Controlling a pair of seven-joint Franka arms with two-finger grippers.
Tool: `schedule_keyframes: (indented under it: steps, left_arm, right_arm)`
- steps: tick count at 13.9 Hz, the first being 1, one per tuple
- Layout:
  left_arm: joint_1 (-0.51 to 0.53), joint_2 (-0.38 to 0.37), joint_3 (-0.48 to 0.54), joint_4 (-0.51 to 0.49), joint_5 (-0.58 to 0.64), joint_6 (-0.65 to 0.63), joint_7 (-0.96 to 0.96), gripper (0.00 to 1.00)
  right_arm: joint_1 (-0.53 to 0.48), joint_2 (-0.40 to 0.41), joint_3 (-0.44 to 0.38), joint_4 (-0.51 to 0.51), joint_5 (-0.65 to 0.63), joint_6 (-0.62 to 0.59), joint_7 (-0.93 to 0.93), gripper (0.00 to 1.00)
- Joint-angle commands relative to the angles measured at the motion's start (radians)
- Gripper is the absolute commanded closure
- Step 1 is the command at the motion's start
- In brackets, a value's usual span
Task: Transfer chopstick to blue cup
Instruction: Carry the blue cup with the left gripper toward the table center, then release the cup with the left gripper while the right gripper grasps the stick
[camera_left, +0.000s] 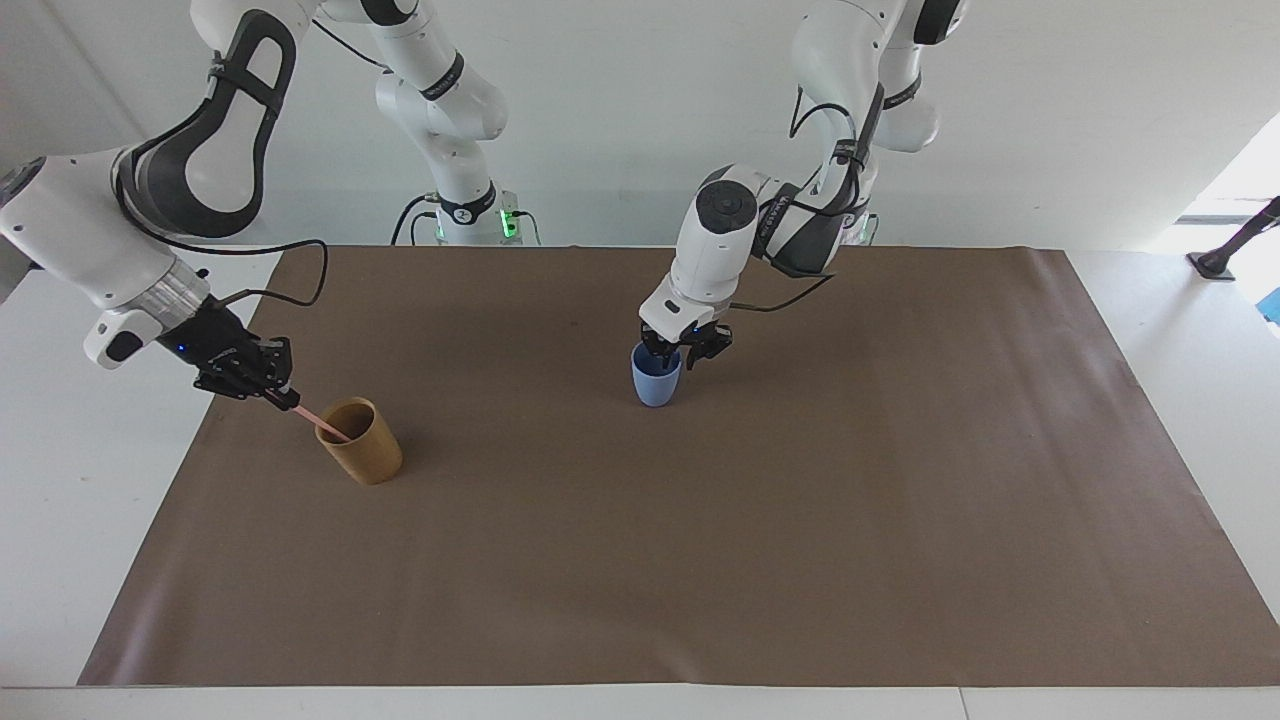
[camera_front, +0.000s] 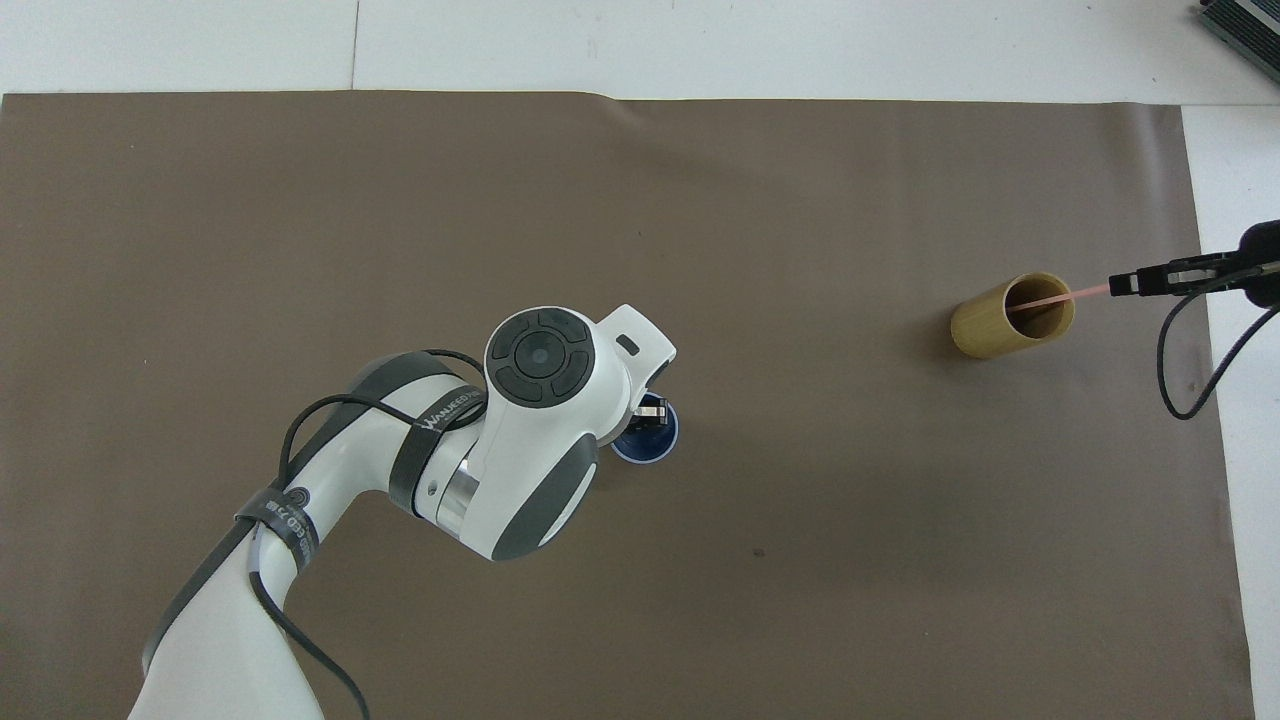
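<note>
Facing view, chopstick (camera_left: 322, 421) in tan cup (camera_left: 362, 455)

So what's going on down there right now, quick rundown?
Right tool shut on chopstick, lower end in tan cup. Left tool at blue cup rim, mid-table. Nothing between the cups.

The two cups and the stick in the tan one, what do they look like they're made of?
The blue cup looks like matte plastic: even colour, no shine. The tan cup seems bamboo or wood: a warm brown, dull, thick-walled cylinder. The chopstick, thin and pale pink, could be plastic or painted wood; its look leaves that open.
</note>
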Motion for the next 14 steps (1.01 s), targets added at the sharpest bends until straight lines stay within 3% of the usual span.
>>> schedule_keyframes:
  steps: [1, 5, 7, 10, 12, 14]
  left_arm:
    - [0.042, -0.070, 0.017, 0.014, -0.015, -0.063, 0.012, 0.00]
    - [0.167, -0.213, 0.017, 0.030, -0.009, -0.194, 0.129, 0.00]
    - [0.226, -0.242, 0.019, 0.030, -0.005, -0.246, 0.187, 0.00]
    - [0.325, -0.270, 0.022, 0.030, 0.044, -0.297, 0.273, 0.00]
    - [0.362, -0.273, 0.025, 0.031, 0.093, -0.315, 0.313, 0.00]
    - [0.423, -0.273, 0.026, 0.060, 0.115, -0.385, 0.435, 0.00]
  right_arm:
    - [-0.012, -0.068, 0.007, -0.001, 0.016, -0.052, 0.026, 1.00]
    - [0.018, -0.183, 0.010, 0.003, -0.104, -0.089, 0.066, 1.00]
    - [0.047, -0.252, 0.016, 0.006, -0.189, -0.118, 0.147, 1.00]
    - [0.090, -0.266, 0.024, 0.038, -0.208, -0.184, 0.271, 1.00]
    - [0.174, -0.266, 0.025, 0.035, -0.238, -0.179, 0.297, 1.00]
    - [0.332, -0.266, 0.025, 0.032, -0.341, -0.143, 0.415, 1.00]
